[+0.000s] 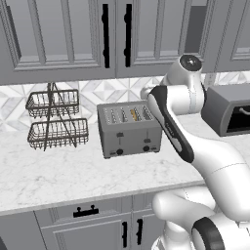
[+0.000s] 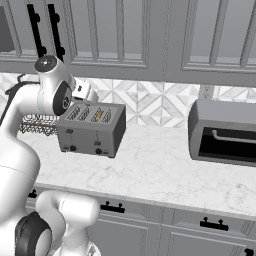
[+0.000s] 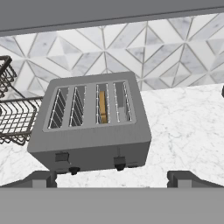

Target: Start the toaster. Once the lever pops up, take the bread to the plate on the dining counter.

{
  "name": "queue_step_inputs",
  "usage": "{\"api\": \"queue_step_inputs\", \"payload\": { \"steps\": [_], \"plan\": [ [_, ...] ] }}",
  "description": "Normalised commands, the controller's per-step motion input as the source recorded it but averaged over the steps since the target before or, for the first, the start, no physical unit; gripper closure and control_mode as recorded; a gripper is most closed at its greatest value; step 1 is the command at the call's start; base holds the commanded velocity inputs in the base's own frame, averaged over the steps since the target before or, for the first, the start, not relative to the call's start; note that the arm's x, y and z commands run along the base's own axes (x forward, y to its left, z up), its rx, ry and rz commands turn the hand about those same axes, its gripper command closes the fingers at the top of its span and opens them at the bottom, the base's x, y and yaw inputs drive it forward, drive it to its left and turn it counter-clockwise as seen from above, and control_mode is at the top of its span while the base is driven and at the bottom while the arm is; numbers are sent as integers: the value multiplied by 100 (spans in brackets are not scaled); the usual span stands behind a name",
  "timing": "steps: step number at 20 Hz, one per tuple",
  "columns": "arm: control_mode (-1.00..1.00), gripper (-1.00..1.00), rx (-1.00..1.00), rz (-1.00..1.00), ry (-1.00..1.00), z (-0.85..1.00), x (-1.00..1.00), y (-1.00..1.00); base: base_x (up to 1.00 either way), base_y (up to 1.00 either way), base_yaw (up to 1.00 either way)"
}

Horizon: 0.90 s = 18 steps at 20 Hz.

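The grey four-slot toaster (image 1: 128, 131) (image 2: 92, 127) (image 3: 92, 127) stands on the marble counter against the tiled wall. The bread (image 3: 103, 107) (image 1: 134, 115) (image 2: 98, 115) sits upright in the third slot from the left, its tan edge showing. Two dark levers and two black knobs show on the toaster's front. My gripper (image 3: 116, 179) hovers above and in front of the toaster, open, its fingertips (image 3: 43, 178) wide apart with nothing between them. The plate and the dining counter are out of view.
A two-tier wire basket rack (image 1: 53, 119) (image 3: 13, 118) stands just left of the toaster. A larger dark grey box appliance (image 1: 229, 110) (image 2: 225, 132) sits to the right. Grey wall cabinets (image 2: 150, 35) hang overhead. Bare marble counter (image 2: 160, 165) lies between the toaster and that appliance.
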Motion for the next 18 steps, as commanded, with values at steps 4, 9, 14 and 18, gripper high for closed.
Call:
{"api": "queue_step_inputs", "payload": {
  "steps": [4, 9, 14, 18],
  "plan": [
    [-100, -100, 0, 0, 0, 0, 0, 0, 0, 0, 0],
    [-100, -100, 0, 0, 0, 0, 0, 0, 0, 0, 0],
    [-100, -100, 0, 0, 0, 0, 0, 0, 0, 0, 0],
    [-100, -100, 0, 0, 0, 0, 0, 0, 0, 0, 0]
  ]
}}
